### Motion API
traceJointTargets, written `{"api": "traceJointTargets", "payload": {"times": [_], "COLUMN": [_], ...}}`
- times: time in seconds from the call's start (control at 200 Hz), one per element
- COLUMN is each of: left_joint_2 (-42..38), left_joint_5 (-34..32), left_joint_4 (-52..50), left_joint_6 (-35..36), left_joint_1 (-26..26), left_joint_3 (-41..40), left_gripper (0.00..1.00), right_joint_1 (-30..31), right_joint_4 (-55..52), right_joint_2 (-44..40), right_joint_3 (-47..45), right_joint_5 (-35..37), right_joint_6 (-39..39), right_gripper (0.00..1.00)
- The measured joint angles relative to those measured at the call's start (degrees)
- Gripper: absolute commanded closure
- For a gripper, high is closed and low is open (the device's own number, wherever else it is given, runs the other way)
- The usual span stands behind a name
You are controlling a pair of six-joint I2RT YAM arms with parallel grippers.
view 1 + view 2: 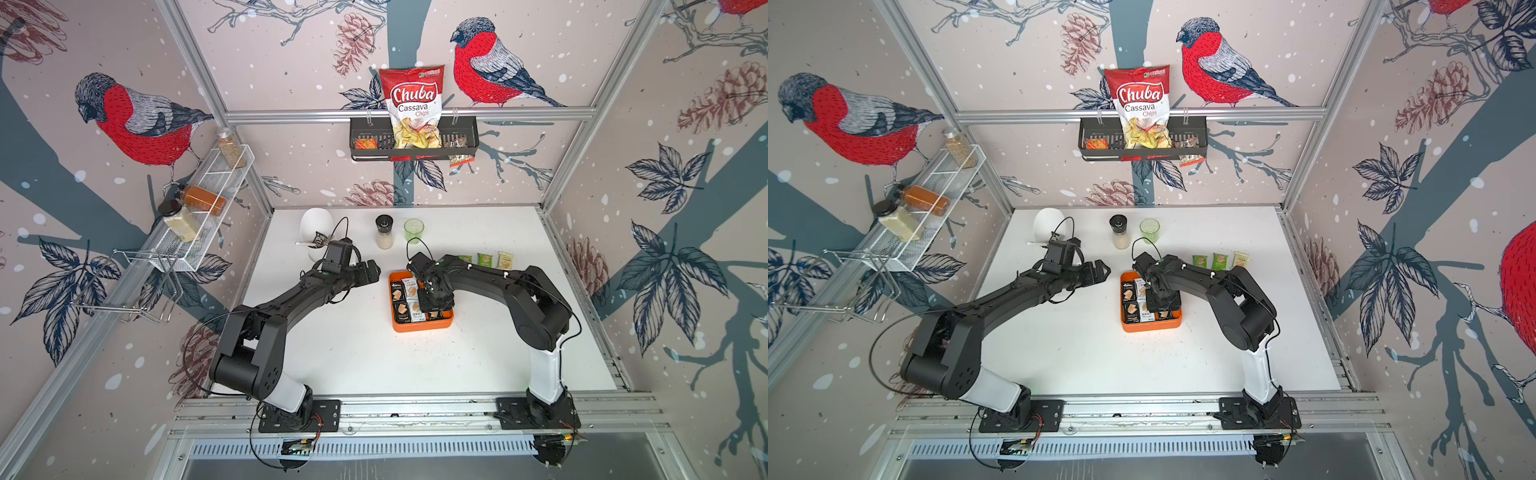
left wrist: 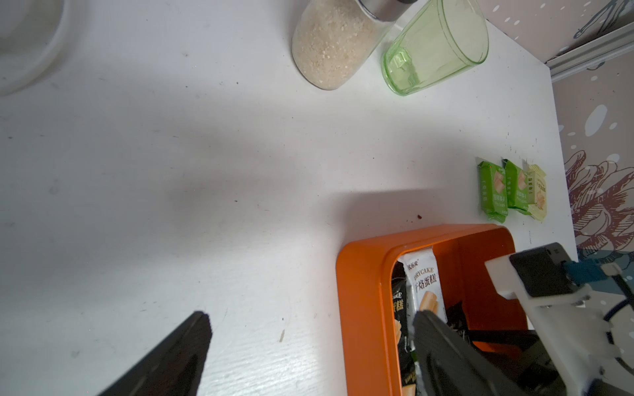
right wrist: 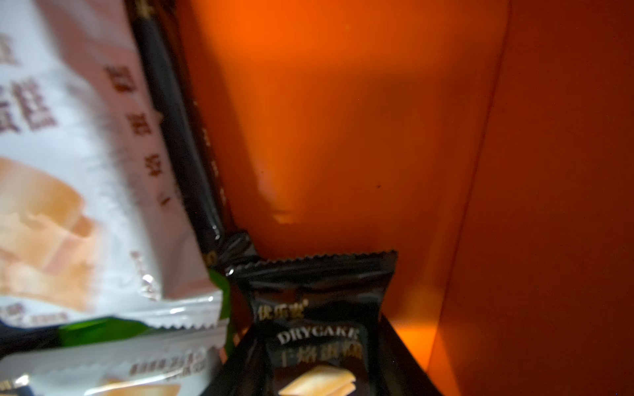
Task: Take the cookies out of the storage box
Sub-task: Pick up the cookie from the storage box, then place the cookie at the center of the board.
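now the right gripper (image 1: 433,309) is sitting in the storage box (image 1: 419,327), jaws clamping a black cookie packet (image 3: 319,308). the left gripper (image 2: 312,317) is hovering, jaws apart.

Glossy film is being seen on the black packet (image 3: 319,329) at the right claw (image 1: 434,307), smooth plastic on the storage box (image 3: 377,103) around it.

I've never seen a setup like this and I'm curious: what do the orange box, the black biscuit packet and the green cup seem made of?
The storage box: likely moulded plastic, smooth satin orange, rounded one-piece rim. The black cookie packet: probably glossy plastic film; crinkled, with a zigzag-cut sealed end. The green cup: see-through tinted plastic or glass; the look doesn't settle which.
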Motion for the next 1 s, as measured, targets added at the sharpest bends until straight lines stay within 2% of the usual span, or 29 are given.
{"api": "traceJointTargets", "payload": {"times": [0.69, 1.001], "left_joint_2": [0.0, 0.0], "left_joint_5": [-0.1, 0.0], "left_joint_4": [0.0, 0.0], "left_joint_6": [0.0, -0.1], "left_joint_1": [0.0, 0.0], "left_joint_3": [-0.3, -0.4], "left_gripper": [0.04, 0.04], "right_joint_1": [-1.8, -7.2], "right_joint_4": [-1.3, 0.0], "right_joint_2": [-4.0, -9.4], "right_joint_3": [7.4, 7.1], "right_joint_5": [4.3, 4.7], "right_joint_6": [-0.2, -0.3], "right_gripper": [0.53, 0.53]}}
